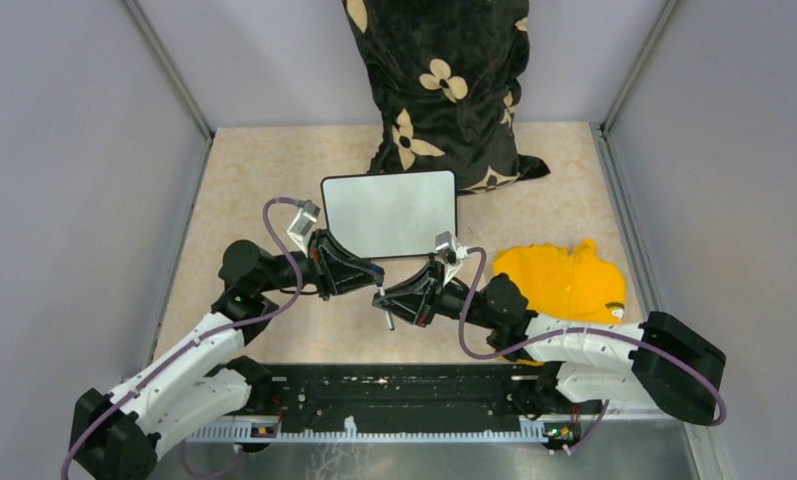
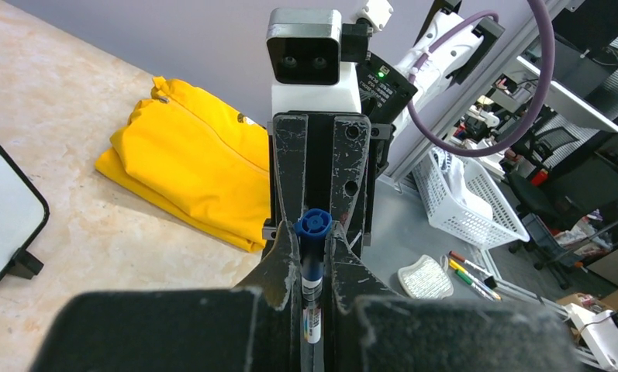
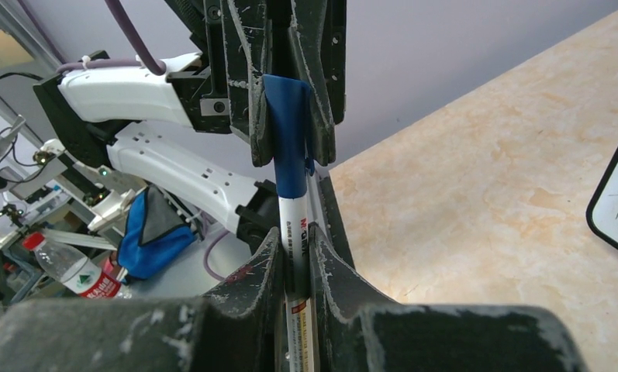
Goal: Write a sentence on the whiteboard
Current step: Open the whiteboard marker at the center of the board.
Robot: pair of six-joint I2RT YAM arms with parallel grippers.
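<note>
Top external view: we see the small white black-rimmed whiteboard (image 1: 389,213) lying blank, no sentence written, just beyond both grippers. Left wrist view: our left gripper (image 2: 312,244) is clamped on the blue-capped white marker pen (image 2: 312,298). Right wrist view: our right gripper (image 3: 292,236) pinches its barrel, and the pen's long axis runs across the jaws' closing direction.
</note>
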